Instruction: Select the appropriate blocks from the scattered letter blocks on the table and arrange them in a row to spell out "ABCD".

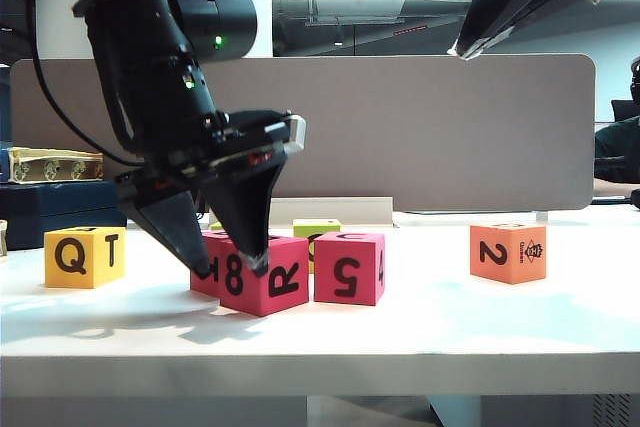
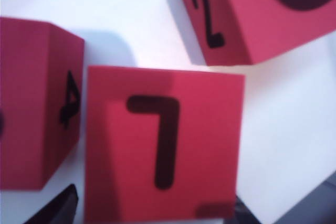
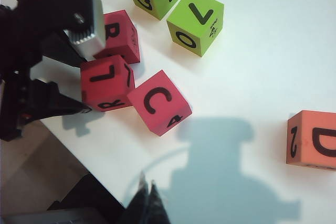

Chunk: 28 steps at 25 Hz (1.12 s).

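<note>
We see left gripper point(image 1: 228, 257) wide astride magenta 7 block point(image 2: 163, 145), crowded by neighbours; right gripper point(image 3: 147, 195) closed, high over bare table point(image 3: 262, 51).

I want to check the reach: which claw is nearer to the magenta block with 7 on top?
Left. The left claw stands open, straddling the magenta block with 7 on top. The right claw hangs high above the table, far to the right.

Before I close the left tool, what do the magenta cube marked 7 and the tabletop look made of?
The magenta cube with a black 7 on top looks like soft foam: matte, finely grained faces, slightly rounded edges, though density is a guess. The white flat tabletop looks like smooth hard laminate with a faint sheen, showing soft shadows. The left tool straddles that cube, open.
</note>
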{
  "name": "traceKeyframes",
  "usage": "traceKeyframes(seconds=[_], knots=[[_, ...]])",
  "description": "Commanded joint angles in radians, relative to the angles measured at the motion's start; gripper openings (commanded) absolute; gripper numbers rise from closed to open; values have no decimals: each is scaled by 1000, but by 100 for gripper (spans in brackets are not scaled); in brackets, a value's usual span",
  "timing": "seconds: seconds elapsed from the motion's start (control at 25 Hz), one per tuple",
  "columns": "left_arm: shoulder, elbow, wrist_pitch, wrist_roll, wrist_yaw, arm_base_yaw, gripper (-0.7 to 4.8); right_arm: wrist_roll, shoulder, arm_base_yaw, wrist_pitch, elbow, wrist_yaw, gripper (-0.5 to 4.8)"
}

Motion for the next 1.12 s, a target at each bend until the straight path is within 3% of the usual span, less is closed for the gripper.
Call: traceKeyframes(seconds=[0.04,0.64,1.12], knots=[[12,1,28,19,-4,-2,346,-5,-3,2,13,5,1,-2],[18,1,83,48,6,-4,347,-6,-3,2,14,5,2,-2],[18,1,89,37,-2,-59,340,-6,-3,2,13,5,42,-2]])
